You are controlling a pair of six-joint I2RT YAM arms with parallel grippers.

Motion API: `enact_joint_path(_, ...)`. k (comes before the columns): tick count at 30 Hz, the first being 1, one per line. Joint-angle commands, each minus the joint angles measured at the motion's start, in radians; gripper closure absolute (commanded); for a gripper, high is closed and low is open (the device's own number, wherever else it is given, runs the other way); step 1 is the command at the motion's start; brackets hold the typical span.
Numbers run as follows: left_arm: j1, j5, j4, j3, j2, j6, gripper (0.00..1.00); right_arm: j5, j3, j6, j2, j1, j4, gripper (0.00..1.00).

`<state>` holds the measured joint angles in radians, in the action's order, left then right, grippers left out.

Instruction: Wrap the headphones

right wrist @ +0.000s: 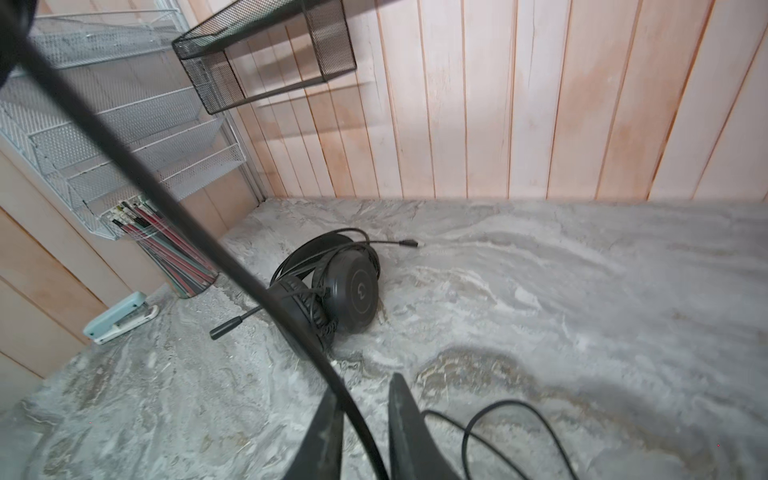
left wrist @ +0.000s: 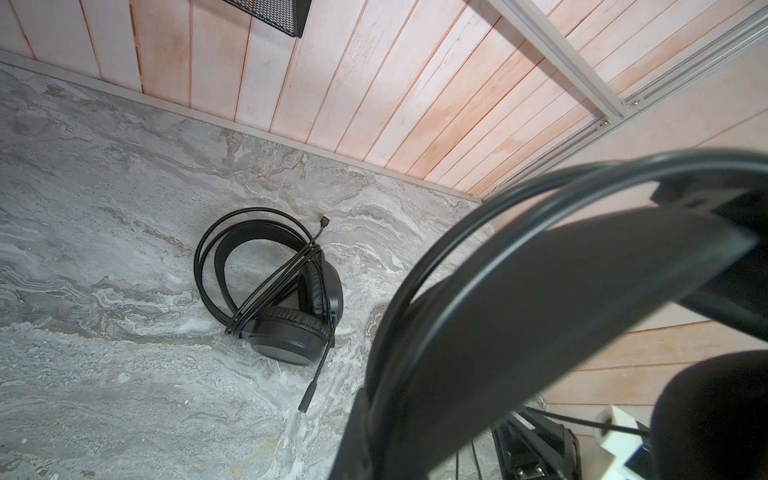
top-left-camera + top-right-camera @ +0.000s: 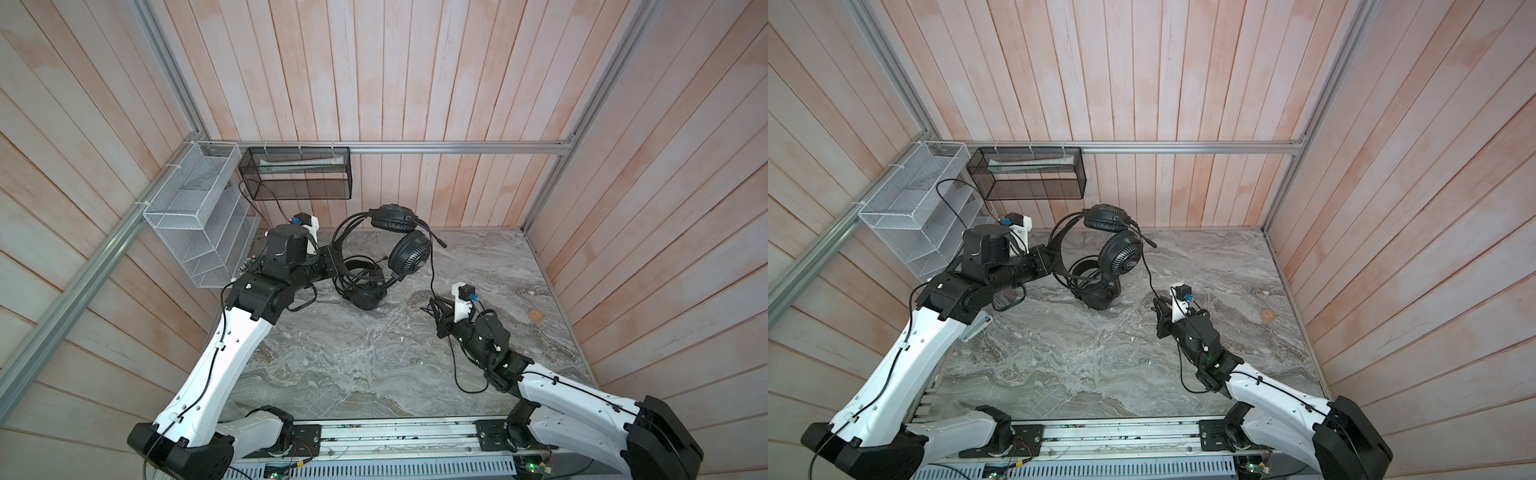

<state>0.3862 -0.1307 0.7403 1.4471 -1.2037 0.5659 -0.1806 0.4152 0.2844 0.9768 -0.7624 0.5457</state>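
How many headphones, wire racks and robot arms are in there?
Headphones: 2 (grille-backed headset, smooth-cupped headset)
Wire racks: 2 (white rack, black rack)
Robot arms: 2 (left arm, right arm)
Total: 6

A grey marbled tabletop (image 3: 374,353) is enclosed by pale pink plank walls (image 3: 415,83). At ten o'clock a white wire rack (image 3: 183,216) is hung, at eleven a black mesh basket (image 3: 291,187).

no legible text or numbers, faint round emblem (image 1: 360,286) on smooth headset cup (image 1: 343,303)
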Motion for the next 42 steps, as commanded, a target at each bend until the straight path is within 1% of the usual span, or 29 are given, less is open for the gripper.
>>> enact_joint_path(1,-0.004,0.015,-0.097,0.067,0.039,0.032,1.0,0.089,0.138,-0.046,-0.055,-0.001,-0.071,0.91)
enact_joint_path(6,-0.004,0.038,-0.122,0.205,0.032,0.05,1.0,0.183,0.397,-0.103,-0.117,-0.014,-0.284,1.0)
enact_joint_path(9,-0.004,0.039,-0.15,0.264,0.035,0.07,1.0,0.203,0.513,-0.129,-0.159,-0.014,-0.366,1.0)
enact_joint_path(13,-0.004,0.026,-0.16,0.352,0.021,0.082,1.0,0.25,0.612,-0.154,-0.206,-0.014,-0.417,1.0)
enact_joint_path(16,-0.004,0.004,-0.15,0.408,-0.003,0.089,1.0,0.257,0.652,-0.147,-0.229,-0.014,-0.444,1.0)
enact_joint_path(19,-0.004,0.004,-0.138,0.438,-0.019,0.085,1.0,0.209,0.616,-0.17,-0.276,-0.014,-0.431,1.0)
enact_joint_path(20,-0.004,0.009,-0.133,0.441,-0.024,0.082,1.0,0.183,0.592,-0.171,-0.28,-0.015,-0.431,1.0)
enact_joint_path(22,-0.005,0.015,-0.118,0.442,-0.032,0.074,1.0,0.171,0.55,-0.158,-0.267,-0.014,-0.461,1.0)
enact_joint_path(25,-0.004,0.016,-0.067,0.46,-0.067,0.059,1.0,0.156,0.426,-0.089,-0.241,-0.014,-0.446,1.0)
enact_joint_path(28,-0.004,0.029,-0.004,0.481,-0.115,0.034,1.0,0.179,0.297,-0.013,-0.231,-0.015,-0.399,1.0)
enact_joint_path(33,-0.004,0.1,0.046,0.446,-0.171,-0.007,1.0,0.213,0.156,0.062,-0.257,-0.017,-0.38,1.0)
enact_joint_path(35,-0.004,0.119,0.044,0.407,-0.189,-0.026,1.0,0.234,0.143,0.071,-0.281,-0.019,-0.411,1.0)
enact_joint_path(37,-0.003,0.166,0.034,0.353,-0.209,-0.04,1.0,0.275,0.153,0.066,-0.307,-0.02,-0.461,1.0)
enact_joint_path(40,-0.001,0.223,0.025,0.272,-0.244,-0.064,1.0,0.328,0.195,0.058,-0.336,-0.022,-0.572,1.0)
enact_joint_path(42,0.007,0.258,0.01,0.221,-0.261,-0.074,1.0,0.343,0.234,0.05,-0.356,-0.023,-0.657,1.0)
